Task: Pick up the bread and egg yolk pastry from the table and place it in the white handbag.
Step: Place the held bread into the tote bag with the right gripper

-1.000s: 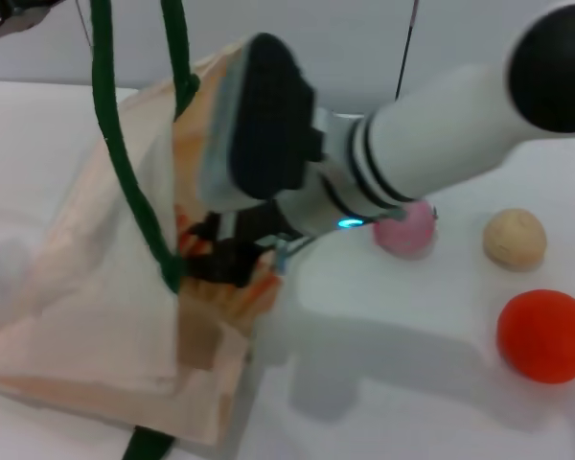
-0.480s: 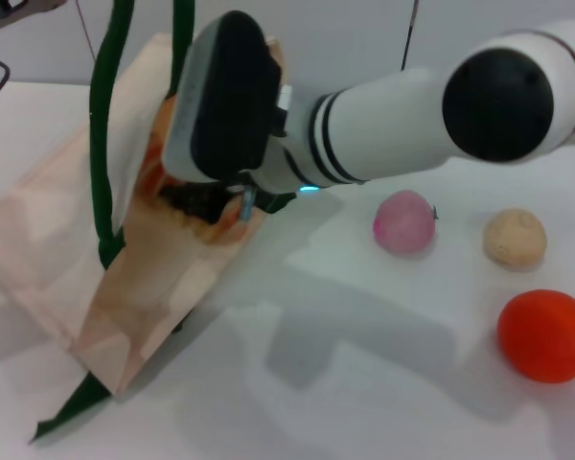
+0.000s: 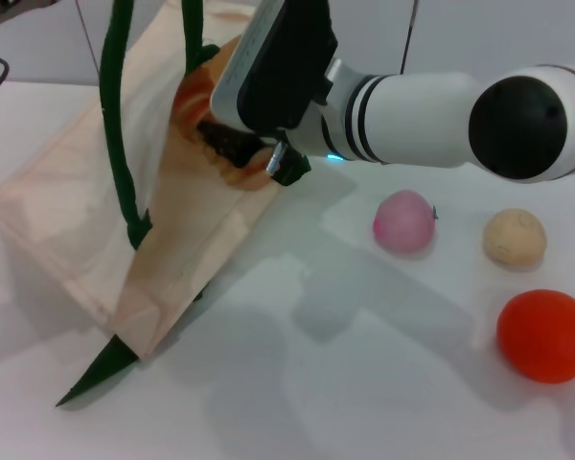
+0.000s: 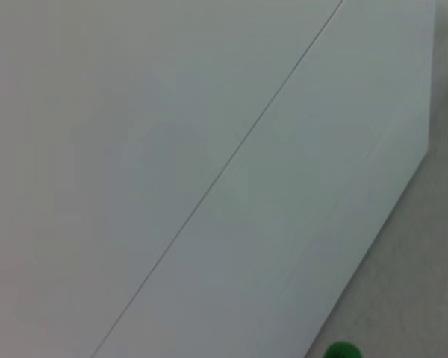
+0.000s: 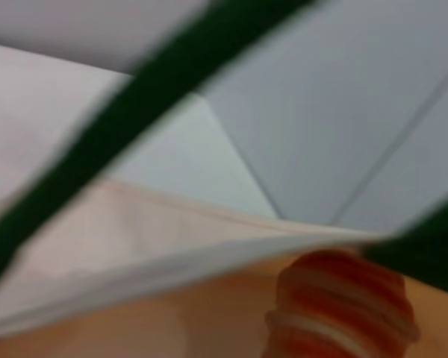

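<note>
My right gripper sits right at the mouth of the white handbag, and the green straps hang across that opening, so it's tight there. The bread fills the gap just past the bag's edge. Open table lies in front. On the right, pink ball, egg yolk pastry and orange ball sit apart, with gaps between.

there is one white handbag with two dark green strap handles, and one striped bread at the handbag's mouth. to the right of the handbag lie three balls: one pink ball, one egg yolk pastry and one orange ball.
</note>
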